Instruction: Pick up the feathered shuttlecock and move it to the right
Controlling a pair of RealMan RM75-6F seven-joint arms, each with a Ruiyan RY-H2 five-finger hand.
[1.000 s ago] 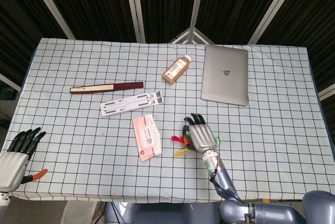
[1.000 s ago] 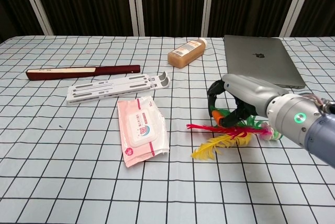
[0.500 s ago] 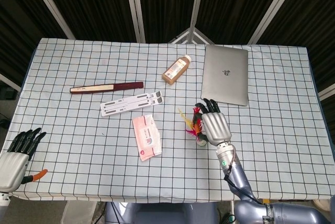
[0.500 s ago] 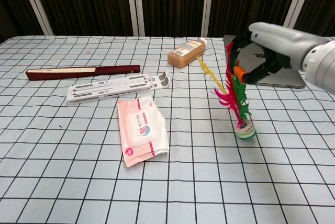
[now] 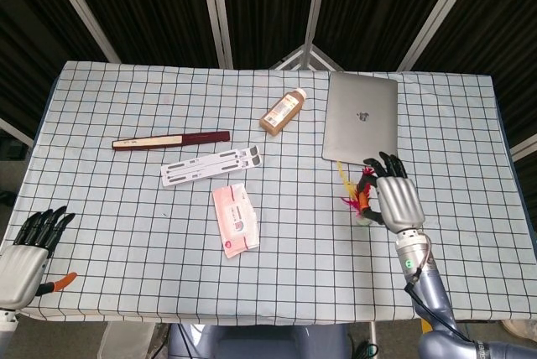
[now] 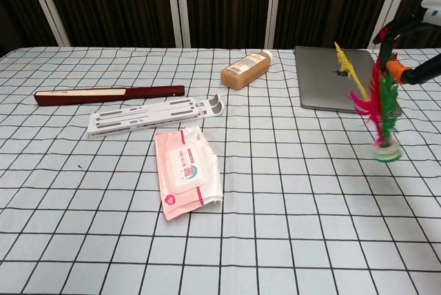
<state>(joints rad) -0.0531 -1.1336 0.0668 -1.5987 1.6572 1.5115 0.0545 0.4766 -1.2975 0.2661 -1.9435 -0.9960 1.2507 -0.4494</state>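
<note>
The feathered shuttlecock (image 6: pixel 377 112), with yellow, pink, red and green feathers and a round green base, hangs upright above the table at the right, base down. My right hand (image 5: pixel 394 200) grips its feathers from the side; in the chest view only the fingers (image 6: pixel 406 47) show at the right edge. In the head view the shuttlecock (image 5: pixel 357 195) sticks out left of that hand, just in front of the laptop. My left hand (image 5: pixel 25 254) hovers over the table's near left corner, fingers apart, holding nothing.
A grey laptop (image 5: pixel 362 120) lies shut behind the shuttlecock. A brown bottle (image 5: pixel 283 111) lies on its side at centre back. A pink wipes pack (image 5: pixel 235 219), a white slotted stand (image 5: pixel 210 164) and a dark red folded fan (image 5: pixel 170 139) lie to the left.
My right hand lifted the shuttlecock off the cloth, turned it upright and carried it to the right, from mid-table to beside the laptop. The left hand stayed put.
</note>
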